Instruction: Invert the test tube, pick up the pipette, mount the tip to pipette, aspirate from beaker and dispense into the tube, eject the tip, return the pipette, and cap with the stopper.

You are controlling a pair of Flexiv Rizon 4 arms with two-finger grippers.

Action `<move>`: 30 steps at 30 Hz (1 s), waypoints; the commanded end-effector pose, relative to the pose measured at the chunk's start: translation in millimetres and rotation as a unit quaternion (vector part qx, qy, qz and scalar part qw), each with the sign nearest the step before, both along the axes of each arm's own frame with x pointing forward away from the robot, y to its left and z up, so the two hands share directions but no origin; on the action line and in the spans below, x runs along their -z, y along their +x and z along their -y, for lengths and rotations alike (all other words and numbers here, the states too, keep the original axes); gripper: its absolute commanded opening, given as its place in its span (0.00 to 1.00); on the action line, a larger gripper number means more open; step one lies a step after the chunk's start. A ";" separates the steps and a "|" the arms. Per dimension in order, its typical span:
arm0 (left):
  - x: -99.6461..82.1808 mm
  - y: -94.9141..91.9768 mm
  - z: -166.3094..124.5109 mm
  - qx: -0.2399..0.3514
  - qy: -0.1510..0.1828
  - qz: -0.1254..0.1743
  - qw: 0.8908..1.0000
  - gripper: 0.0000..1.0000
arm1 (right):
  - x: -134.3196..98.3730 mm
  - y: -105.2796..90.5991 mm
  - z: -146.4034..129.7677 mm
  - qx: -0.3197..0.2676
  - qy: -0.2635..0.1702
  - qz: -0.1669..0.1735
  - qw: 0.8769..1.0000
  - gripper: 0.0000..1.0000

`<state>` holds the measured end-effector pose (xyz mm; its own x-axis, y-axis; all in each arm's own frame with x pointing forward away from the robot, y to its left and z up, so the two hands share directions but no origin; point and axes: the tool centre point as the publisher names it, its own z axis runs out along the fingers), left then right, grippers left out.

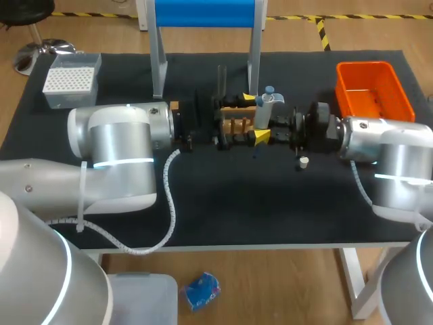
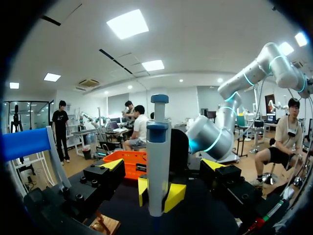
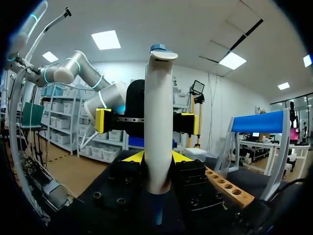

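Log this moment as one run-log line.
right tool: shut on pipette, upright | left tool: open, facing pipette | wooden rack: on table by both tools | orange bin: table's far right

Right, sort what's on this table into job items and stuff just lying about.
For the job: pipette, gripped upright by the right pincer; left pincer, open, facing it; tip box; wooden rack; small white piece, likely the stopper.
Just lying about: orange bin, possibly for spent tips; blue-topped frame.
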<state>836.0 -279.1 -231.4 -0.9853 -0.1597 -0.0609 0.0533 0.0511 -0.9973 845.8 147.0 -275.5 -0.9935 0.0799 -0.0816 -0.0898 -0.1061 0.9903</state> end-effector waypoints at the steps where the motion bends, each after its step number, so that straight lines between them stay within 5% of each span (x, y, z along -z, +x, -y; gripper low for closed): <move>1: 0.6 -2.2 2.0 -0.005 0.000 0.001 1.000 0.87 | -1.7 -0.7 -2.4 0.002 0.000 0.001 1.000 0.00; 3: 0.6 -2.2 2.0 -0.005 0.000 0.001 1.000 0.75 | -1.7 -0.7 -2.6 0.003 0.001 0.002 1.000 0.00; 5: 0.6 -2.2 2.0 -0.005 0.000 0.001 1.000 0.47 | -1.8 -0.7 -3.0 0.004 0.001 0.002 1.000 0.00; 10: 0.6 -2.2 2.0 -0.005 0.000 0.001 1.000 0.33 | -2.4 -1.4 -4.2 0.004 0.002 0.003 1.000 0.00; 14: 0.6 -2.2 2.0 -0.005 0.000 0.001 1.000 0.00 | -1.6 -2.0 -4.5 0.003 0.002 0.001 1.000 0.00; 19: 0.6 -2.2 2.0 -0.005 0.000 0.001 1.000 0.00 | -0.9 -2.5 -4.5 0.001 -0.003 0.001 1.000 0.00; 20: 0.6 -2.2 2.0 -0.005 0.000 0.001 1.000 0.00 | -0.6 -2.2 -4.1 0.002 -0.005 0.000 1.000 0.33; 21: 0.6 -2.2 2.0 -0.005 0.000 0.001 1.000 0.00 | -0.5 -2.1 -3.6 0.004 -0.007 0.001 1.000 1.00; 30: 0.6 -2.2 2.0 -0.005 0.000 0.001 1.000 0.00 | -1.2 0.0 4.8 0.012 -0.023 0.009 1.000 1.00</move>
